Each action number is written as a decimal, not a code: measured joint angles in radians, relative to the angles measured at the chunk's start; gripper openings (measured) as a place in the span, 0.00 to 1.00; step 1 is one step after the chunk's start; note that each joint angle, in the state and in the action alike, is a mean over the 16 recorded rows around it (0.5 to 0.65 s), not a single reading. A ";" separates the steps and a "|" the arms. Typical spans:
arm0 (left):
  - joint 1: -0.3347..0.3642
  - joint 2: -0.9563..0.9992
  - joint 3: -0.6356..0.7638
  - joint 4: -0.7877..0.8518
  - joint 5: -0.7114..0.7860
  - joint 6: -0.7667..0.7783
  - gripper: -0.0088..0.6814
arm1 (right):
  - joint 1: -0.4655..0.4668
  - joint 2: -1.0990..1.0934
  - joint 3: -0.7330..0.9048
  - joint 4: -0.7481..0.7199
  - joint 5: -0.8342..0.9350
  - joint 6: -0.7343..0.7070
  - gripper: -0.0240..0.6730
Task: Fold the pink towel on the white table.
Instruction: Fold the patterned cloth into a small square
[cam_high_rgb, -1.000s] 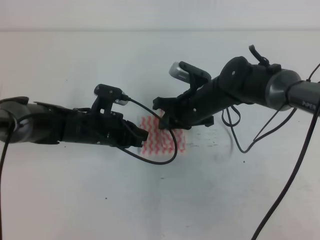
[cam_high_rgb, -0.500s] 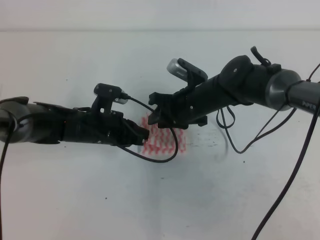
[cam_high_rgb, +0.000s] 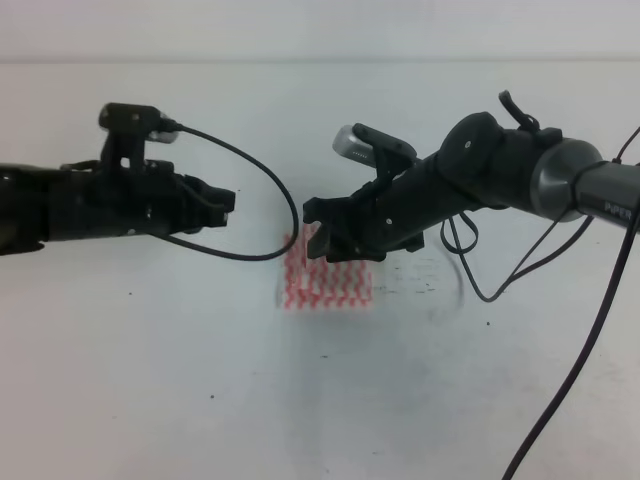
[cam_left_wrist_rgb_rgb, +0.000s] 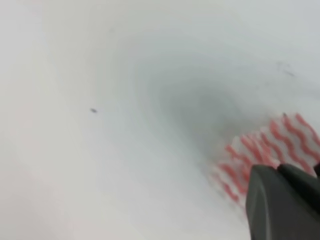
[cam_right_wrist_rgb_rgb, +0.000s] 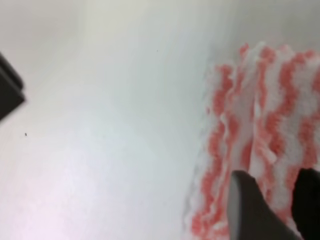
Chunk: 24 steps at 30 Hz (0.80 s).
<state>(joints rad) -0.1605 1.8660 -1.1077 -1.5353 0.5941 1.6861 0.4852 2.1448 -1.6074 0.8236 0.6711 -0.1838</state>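
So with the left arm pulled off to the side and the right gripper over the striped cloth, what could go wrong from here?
1. The right gripper hangs over the far edge of the small pink-and-white zigzag-striped towel; dragging could undo the fold.
2. A layer edge shows near the fingertips in the right wrist view; a pinch may catch only one layer.
3. The left gripper's looping black cable hangs close to the towel and could snag it.
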 joint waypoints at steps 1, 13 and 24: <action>0.000 0.003 0.000 0.002 0.002 -0.003 0.01 | 0.002 0.000 0.000 -0.004 -0.001 0.000 0.32; -0.021 0.054 0.000 0.016 0.020 -0.026 0.01 | 0.023 0.021 -0.001 -0.012 -0.012 -0.001 0.31; -0.023 0.064 0.000 0.019 0.004 -0.031 0.01 | 0.025 0.046 -0.020 0.022 0.061 -0.004 0.30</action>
<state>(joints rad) -0.1831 1.9304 -1.1077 -1.5160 0.5985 1.6549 0.5099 2.1912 -1.6272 0.8456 0.7321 -0.1878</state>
